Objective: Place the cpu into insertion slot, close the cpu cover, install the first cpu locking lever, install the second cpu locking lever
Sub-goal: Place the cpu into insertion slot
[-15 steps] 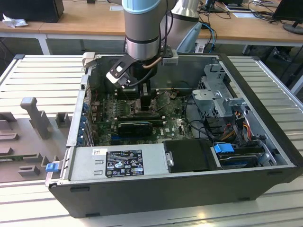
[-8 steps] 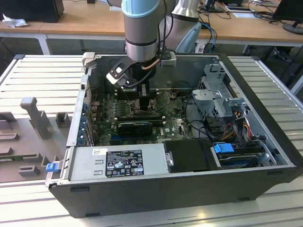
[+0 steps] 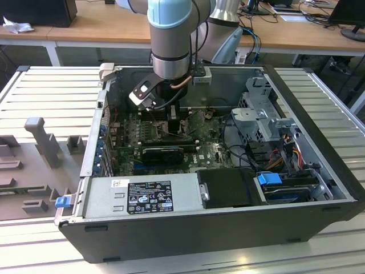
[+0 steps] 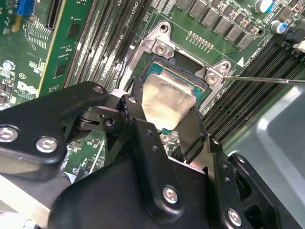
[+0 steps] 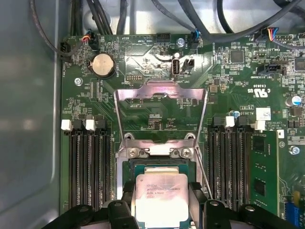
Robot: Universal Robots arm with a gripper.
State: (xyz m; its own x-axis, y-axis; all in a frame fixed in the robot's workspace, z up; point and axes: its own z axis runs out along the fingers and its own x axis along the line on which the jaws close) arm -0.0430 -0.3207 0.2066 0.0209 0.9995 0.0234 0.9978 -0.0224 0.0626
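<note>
cpu (image 4: pixel 167 95) near edge hidden behind end effector (image 4: pixel 163 119), insertion slot (image 5: pixel 127 174) contacts covered by cpu, arm (image 3: pixel 169 40) cropped in exterior view

On motherboard (image 5: pixel 143 62), middle: cpu (image 5: pixel 159 198) at insertion slot (image 5: pixel 143 165); cpu cover (image 5: pixel 160 91) swung open off one slot edge; memory slots (image 5: pixel 88 167) flank two others.

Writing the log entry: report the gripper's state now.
Gripper: shut on the cpu, holding it at the insertion slot; the cpu cover is open.
</note>
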